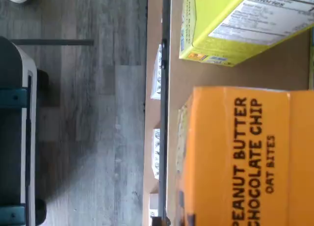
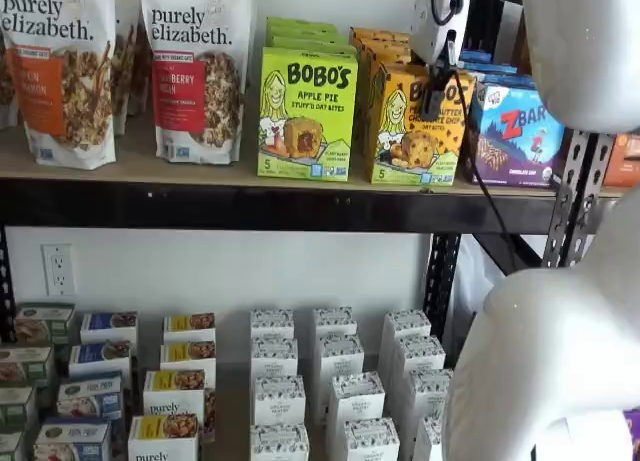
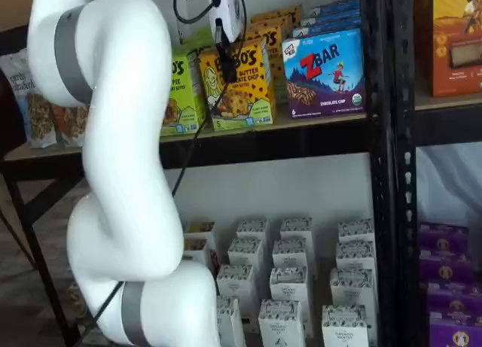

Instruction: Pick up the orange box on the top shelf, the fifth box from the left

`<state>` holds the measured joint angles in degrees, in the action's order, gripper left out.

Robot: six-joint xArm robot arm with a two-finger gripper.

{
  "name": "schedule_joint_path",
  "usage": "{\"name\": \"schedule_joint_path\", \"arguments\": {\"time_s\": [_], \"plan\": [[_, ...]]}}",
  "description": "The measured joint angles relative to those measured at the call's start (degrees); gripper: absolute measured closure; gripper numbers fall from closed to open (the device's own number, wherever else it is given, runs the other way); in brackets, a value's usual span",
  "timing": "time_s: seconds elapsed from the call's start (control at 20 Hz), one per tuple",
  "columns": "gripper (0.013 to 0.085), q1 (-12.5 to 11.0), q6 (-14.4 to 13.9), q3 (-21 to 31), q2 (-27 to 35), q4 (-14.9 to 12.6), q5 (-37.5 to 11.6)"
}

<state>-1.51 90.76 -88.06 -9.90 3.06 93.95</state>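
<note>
Claw [image 2: 434, 103] is hanging before the orange box [image 2: 411, 127], partly open. Worktop-wise, the top shelf [image 2: 250, 176] is carrying that box at its front edge, toward the right end. Risk: descending off-centre, fingers could be nudging the neighbouring lime-green box [image 2: 306, 115] or toppling the target backward.

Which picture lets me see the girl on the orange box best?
A shelf view shows her best: the orange box faces front, girl beside the oat bite. In the other shelf view the orange box stands angled, partly behind the gripper. The wrist view shows only the box's lettered side.
</note>
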Motion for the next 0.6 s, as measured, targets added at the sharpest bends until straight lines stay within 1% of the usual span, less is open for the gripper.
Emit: {"name": "schedule_joint_path", "arguments": {"time_s": [0.6], "plan": [[0.045,-0.26,0.19,0.34,-0.33,0.56,-0.8]]}}
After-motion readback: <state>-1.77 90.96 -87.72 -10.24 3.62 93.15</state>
